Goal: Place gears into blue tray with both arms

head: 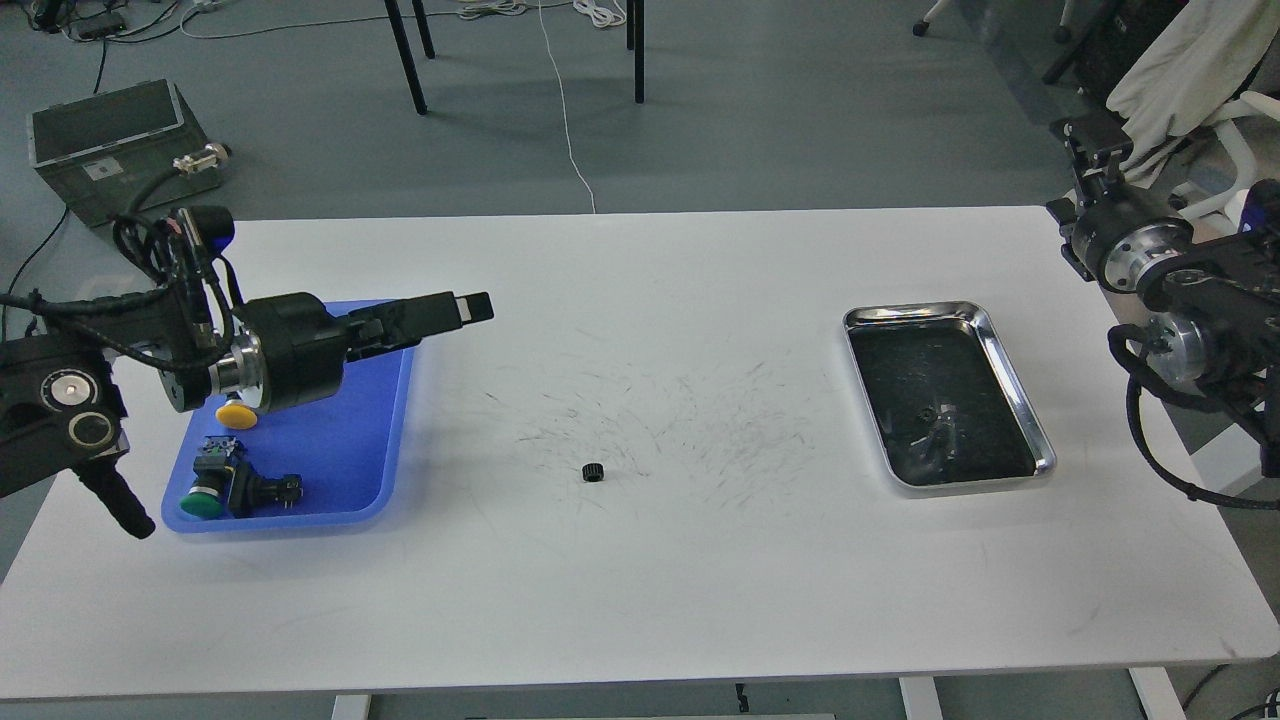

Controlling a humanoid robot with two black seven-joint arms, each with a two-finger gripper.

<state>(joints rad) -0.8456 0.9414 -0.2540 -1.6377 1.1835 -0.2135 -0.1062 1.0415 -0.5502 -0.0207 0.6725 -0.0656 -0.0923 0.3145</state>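
One tiny black gear (593, 473) lies alone on the white table, near its middle. A second small dark piece, seemingly the other gear (930, 413), lies inside the steel tray (1012, 380), blurred among reflections. The blue tray (335, 440) stands at the left with push-button switches in it. My left gripper (440, 322) hovers over the tray's far right corner, pointing right, its fingers apart and empty, well left of the table gear. My right gripper (1092, 140) is off the table's far right corner, small and dark.
In the blue tray a yellow-capped switch (232, 412) and a green-capped switch (200, 503) show; my left arm hides others. A grey crate (100, 130) sits on the floor at the back left. Chair legs stand behind the table.
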